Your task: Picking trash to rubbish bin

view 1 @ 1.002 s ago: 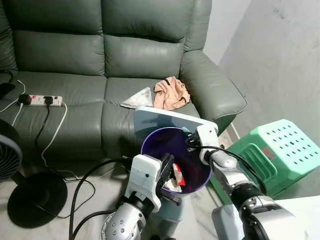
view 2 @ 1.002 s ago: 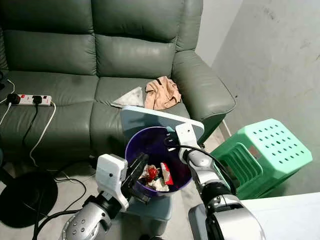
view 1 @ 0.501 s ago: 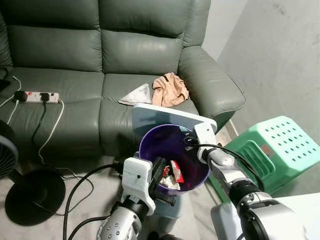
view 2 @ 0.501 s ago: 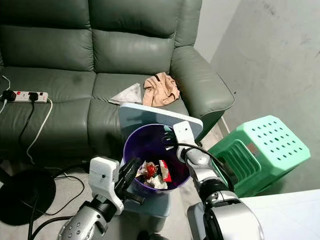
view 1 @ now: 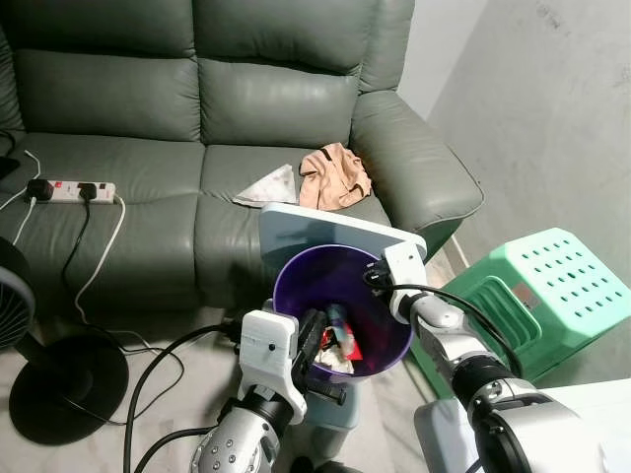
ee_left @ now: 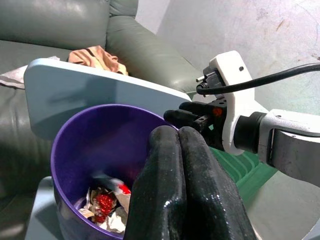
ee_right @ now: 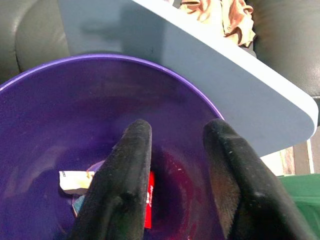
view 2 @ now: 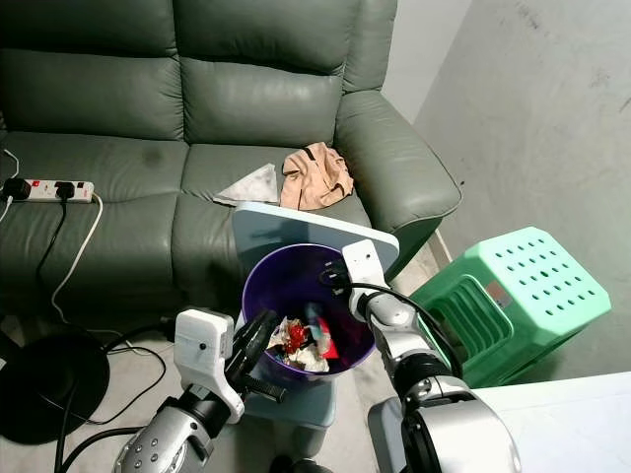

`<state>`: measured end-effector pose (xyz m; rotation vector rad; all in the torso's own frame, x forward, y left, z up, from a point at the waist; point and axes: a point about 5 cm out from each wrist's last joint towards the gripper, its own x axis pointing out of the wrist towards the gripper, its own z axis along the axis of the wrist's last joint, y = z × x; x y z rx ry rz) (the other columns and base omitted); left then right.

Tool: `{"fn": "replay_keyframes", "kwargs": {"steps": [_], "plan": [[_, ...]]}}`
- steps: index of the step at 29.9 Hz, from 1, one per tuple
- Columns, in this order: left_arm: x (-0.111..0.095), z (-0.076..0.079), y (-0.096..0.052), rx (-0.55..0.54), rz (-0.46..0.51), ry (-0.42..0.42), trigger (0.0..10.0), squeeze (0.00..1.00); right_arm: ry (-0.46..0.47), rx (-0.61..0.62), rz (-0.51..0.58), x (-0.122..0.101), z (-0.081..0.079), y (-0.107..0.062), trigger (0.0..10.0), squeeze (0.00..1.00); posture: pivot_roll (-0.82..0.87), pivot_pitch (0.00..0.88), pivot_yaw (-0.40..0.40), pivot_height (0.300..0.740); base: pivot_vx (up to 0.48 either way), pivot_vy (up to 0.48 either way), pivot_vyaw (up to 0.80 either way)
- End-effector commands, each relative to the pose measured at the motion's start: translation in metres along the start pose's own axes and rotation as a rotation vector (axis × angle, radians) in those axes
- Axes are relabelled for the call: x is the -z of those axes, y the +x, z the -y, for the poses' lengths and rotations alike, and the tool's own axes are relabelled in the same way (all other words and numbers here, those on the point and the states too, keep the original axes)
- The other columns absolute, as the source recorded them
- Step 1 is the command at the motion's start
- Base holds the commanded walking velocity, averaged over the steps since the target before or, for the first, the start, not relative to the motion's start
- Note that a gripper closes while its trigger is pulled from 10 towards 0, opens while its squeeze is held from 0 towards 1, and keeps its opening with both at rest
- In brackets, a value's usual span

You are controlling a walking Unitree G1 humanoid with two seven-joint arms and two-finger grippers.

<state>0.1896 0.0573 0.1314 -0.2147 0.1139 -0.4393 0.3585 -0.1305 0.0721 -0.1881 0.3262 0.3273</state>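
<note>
The rubbish bin [view 1: 296,296] is purple and stands on a pale blue chair [view 1: 325,230], with the backrest behind it. It stands in front of the sofa. Crumpled wrappers [view 1: 340,347], red and white, lie at its bottom, and a blurred dark bluish piece [view 2: 314,315] sits above them. My right gripper [ee_right: 175,135] is open over the far rim, with nothing between its fingers. My left gripper [ee_left: 179,132] is shut and empty at the near rim, beside the bin. A grey-white crumpled paper [view 1: 268,187] lies on the sofa seat.
A tan cloth [view 1: 335,177] lies on the green sofa [view 1: 148,108], with a power strip [view 1: 74,190] and cables at the left. A black fan [view 1: 20,325] stands on the floor to the left. A green plastic stool [view 1: 542,291] stands close to the right, by the wall.
A dark bluish piece now shows inside the bin. The left arm has drawn back a little along the near rim. The camera has shifted slightly.
</note>
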Motion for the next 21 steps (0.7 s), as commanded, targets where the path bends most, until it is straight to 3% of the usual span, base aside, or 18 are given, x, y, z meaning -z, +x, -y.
{"fn": "replay_keyframes", "kwargs": {"steps": [1,18,21], "plan": [[-0.007,0.027,-0.001,0.075,0.031,-0.066,10.0,0.0,0.015,0.016,0.002,-0.001,0.007,-0.001,10.0,1.0,0.07,0.182,-0.206,0.74,0.0,0.0,0.0],[-0.007,0.026,0.0,0.08,0.034,-0.057,10.0,0.0,0.042,0.008,0.016,-0.003,0.007,-0.001,10.0,1.0,0.07,0.177,-0.203,0.74,0.0,0.0,0.0],[-0.011,0.017,0.007,0.086,0.054,-0.025,10.0,0.0,0.085,0.012,0.088,-0.013,0.011,-0.001,10.0,1.0,0.08,0.129,-0.185,0.74,0.0,0.0,0.0]]}}
